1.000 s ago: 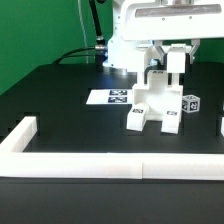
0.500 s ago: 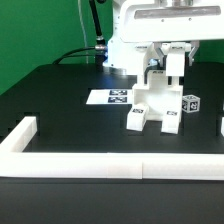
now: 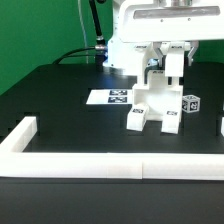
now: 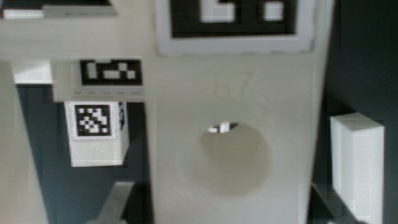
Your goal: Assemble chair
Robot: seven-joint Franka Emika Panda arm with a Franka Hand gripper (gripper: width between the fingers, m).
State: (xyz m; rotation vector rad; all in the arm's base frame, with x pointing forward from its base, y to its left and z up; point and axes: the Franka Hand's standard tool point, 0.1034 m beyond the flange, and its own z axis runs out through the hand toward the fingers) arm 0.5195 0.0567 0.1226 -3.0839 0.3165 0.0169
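The partly joined chair [image 3: 153, 104], white and blocky, stands on the black table right of the middle in the exterior view. My gripper [image 3: 170, 68] hangs straight above it, shut on an upright white chair part [image 3: 173, 64] that rises from the assembly's top. In the wrist view this part [image 4: 231, 120] is a broad white face with a small mark in its middle and a tag [image 4: 237, 20] at its far end. The dark fingers [image 4: 121, 200] press its two sides, the gripper [image 4: 228, 208] centred on it. Other tagged chair pieces [image 4: 93, 128] lie beside it.
The marker board [image 3: 111, 97] lies flat at the exterior view's left of the chair. A small tagged white block [image 3: 190, 103] stands at its right. A long white border wall [image 3: 100, 164] runs along the front, with a short arm [image 3: 21, 133] at the left.
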